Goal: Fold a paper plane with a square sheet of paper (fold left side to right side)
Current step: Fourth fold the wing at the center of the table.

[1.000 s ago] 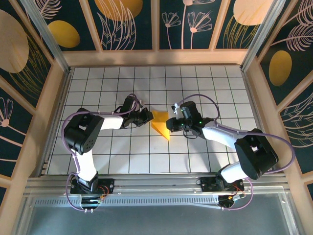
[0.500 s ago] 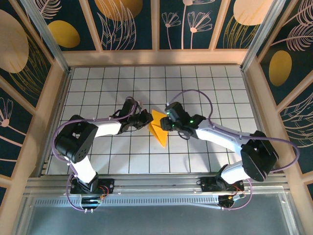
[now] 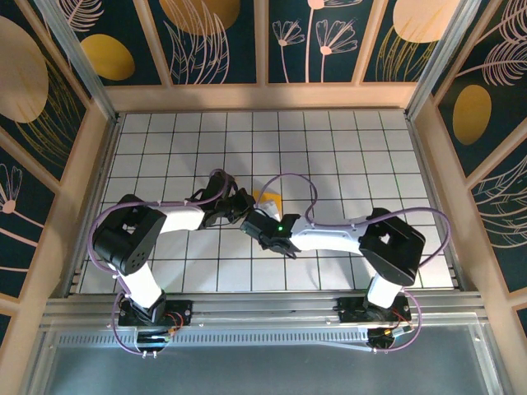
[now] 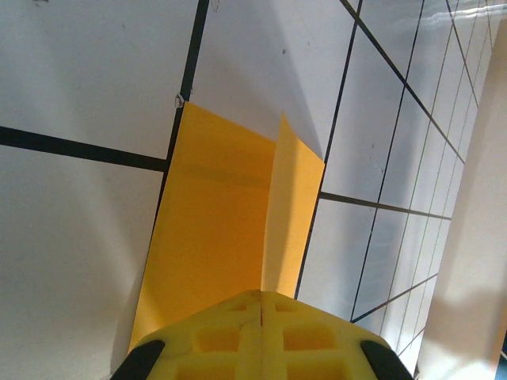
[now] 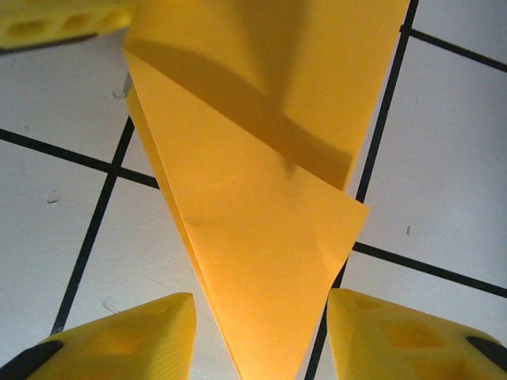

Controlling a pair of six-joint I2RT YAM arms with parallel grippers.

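The orange-yellow paper (image 5: 261, 229) lies on the white grid table, folded into a narrow pointed shape with layered edges. My right gripper (image 5: 261, 340) is open, with its yellow fingertips (image 5: 135, 332) on either side of the paper's pointed tip and not touching it. My left gripper (image 4: 261, 305) is shut, and a raised crease of the paper (image 4: 230, 222) runs straight into the seam between its jaws. From above, the left gripper (image 3: 241, 206) and right gripper (image 3: 257, 220) meet at mid-table, leaving a small corner of the paper (image 3: 268, 197) in sight.
The white gridded table (image 3: 346, 148) is enclosed by wooden frame rails (image 3: 263, 97) and dark decorated walls. The right arm (image 3: 329, 237) stretches left across the table's near half, with its purple cable looping above it. The left arm's elbow (image 3: 123, 239) sits near the left edge.
My right gripper has swung left and nearer, from the paper's right side to its pointed end, and has opened. It now hides most of the paper from above. The left gripper has barely moved.
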